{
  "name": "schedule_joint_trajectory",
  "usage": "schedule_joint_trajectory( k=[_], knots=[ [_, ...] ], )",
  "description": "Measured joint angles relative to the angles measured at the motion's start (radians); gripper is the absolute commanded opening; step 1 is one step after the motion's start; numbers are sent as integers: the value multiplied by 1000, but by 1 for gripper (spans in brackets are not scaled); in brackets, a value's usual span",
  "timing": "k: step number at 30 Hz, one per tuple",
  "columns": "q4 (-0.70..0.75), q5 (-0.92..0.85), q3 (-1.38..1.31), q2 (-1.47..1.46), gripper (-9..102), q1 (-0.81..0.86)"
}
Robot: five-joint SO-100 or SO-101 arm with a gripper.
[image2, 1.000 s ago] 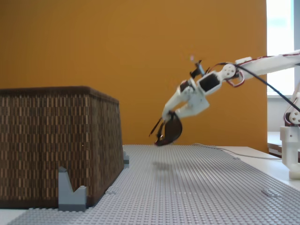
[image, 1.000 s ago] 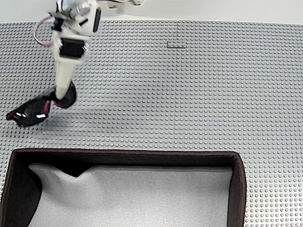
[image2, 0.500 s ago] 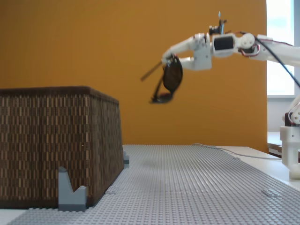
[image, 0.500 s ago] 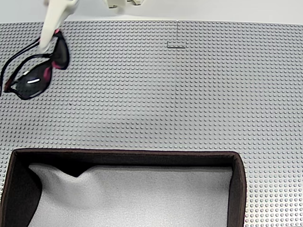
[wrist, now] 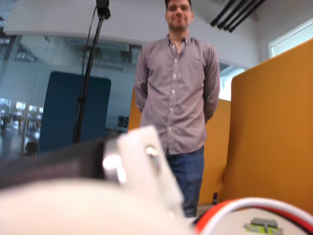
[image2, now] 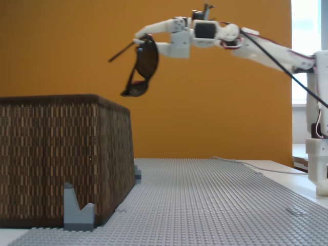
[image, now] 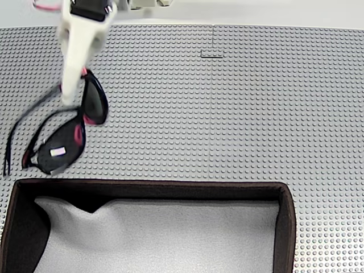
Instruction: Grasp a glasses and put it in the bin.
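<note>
Fixed view from above: the glasses (image: 63, 136) hang at the left of the frame, long axis running diagonally from lower left up toward the end effector (image: 73, 96), which is clenched on the frame near one lens. They're just above the bin's (image: 148, 186) top wall in the picture. Side-on fixed view shows them dangling high, just right of the bin's (image2: 61, 154) near corner, not over it yet. Bin looks empty, just grey lining.
</note>
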Motion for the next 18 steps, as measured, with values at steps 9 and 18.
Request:
schedule_joint_trajectory(
  k=[9,18],
  knots=[
    [-84,20,-155,-290,34,0],
    [394,149,-290,-341,34,-25]
  ],
)
